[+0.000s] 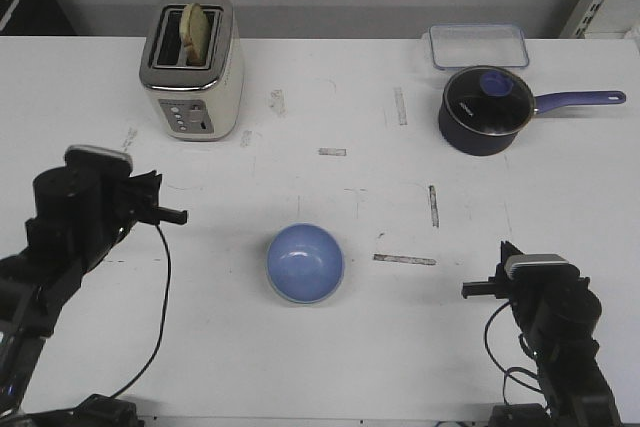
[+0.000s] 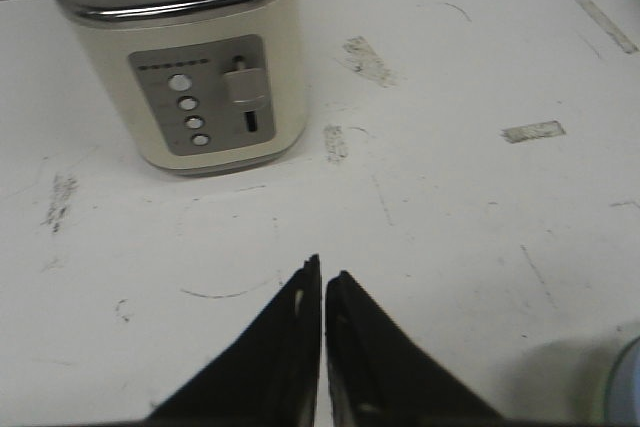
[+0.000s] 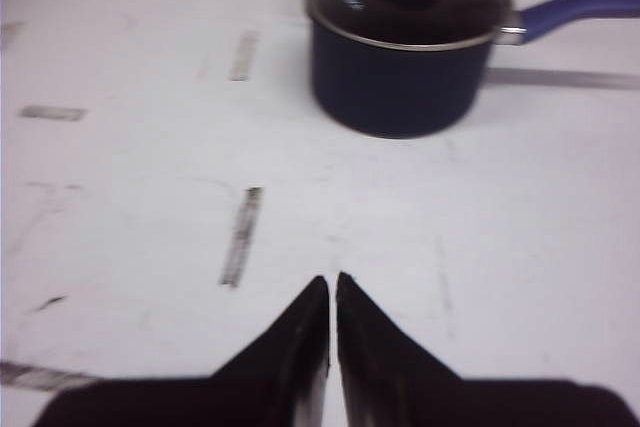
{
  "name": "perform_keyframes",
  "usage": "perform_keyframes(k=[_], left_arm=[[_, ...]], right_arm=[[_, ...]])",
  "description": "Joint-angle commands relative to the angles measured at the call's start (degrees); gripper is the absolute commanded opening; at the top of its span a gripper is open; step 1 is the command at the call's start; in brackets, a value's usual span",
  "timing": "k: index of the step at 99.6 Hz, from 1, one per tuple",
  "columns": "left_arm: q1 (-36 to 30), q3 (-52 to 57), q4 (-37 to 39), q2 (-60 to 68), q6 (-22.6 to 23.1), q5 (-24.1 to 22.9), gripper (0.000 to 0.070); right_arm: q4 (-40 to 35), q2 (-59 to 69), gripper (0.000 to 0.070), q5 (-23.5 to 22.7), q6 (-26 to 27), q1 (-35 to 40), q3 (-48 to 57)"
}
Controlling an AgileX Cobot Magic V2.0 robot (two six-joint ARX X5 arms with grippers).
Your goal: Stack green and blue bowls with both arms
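The light blue bowl (image 1: 305, 262) sits upright on the white table, near the front middle. A thin pale green edge (image 1: 303, 300) shows under its near side, so it seems to rest in the green bowl, which is otherwise hidden. My left gripper (image 1: 184, 215) is shut and empty, up and to the left of the bowls. In the left wrist view the gripper (image 2: 322, 277) points at the toaster, and a bowl edge (image 2: 630, 387) shows at the frame's border. My right gripper (image 1: 466, 290) is shut and empty, to the right of the bowls; in the right wrist view the gripper (image 3: 332, 282) hangs over bare table.
A cream toaster (image 1: 192, 67) with bread in it stands at the back left. A navy saucepan (image 1: 487, 110) with a glass lid and long handle stands at the back right, with a clear lidded container (image 1: 478, 45) behind it. Worn tape marks (image 1: 404, 259) dot the table.
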Motion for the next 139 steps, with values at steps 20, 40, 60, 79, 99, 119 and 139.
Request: perform_keyframes(k=[20, 40, 60, 79, 99, 119, 139], left_arm=[[7.1, -24.8, 15.6, -17.8, 0.8, -0.2, 0.0], [9.1, -38.6, 26.6, -28.4, 1.4, -0.2, 0.0], [9.1, -43.6, 29.5, -32.1, 1.3, -0.2, 0.0], [9.1, -43.6, 29.8, -32.4, 1.3, -0.2, 0.0001], [9.1, -43.6, 29.8, -32.8, 1.3, -0.2, 0.0001], [9.1, -43.6, 29.8, -33.1, 1.3, -0.2, 0.0001], [9.1, -44.5, 29.7, -34.5, 1.1, -0.3, 0.0001]], right_arm=[[0.9, 0.2, 0.0003, -0.3, 0.8, -5.0, 0.2], [3.4, 0.2, 0.0003, -0.6, 0.8, -5.4, 0.2], [4.4, 0.2, 0.0003, -1.7, 0.8, -5.4, 0.2], [4.4, 0.2, 0.0003, -1.7, 0.8, -5.4, 0.2], [4.4, 0.2, 0.0003, -1.7, 0.8, -5.4, 0.2], [4.4, 0.2, 0.0003, -1.7, 0.8, -5.4, 0.2], [4.4, 0.2, 0.0004, -1.7, 0.8, -5.4, 0.2]])
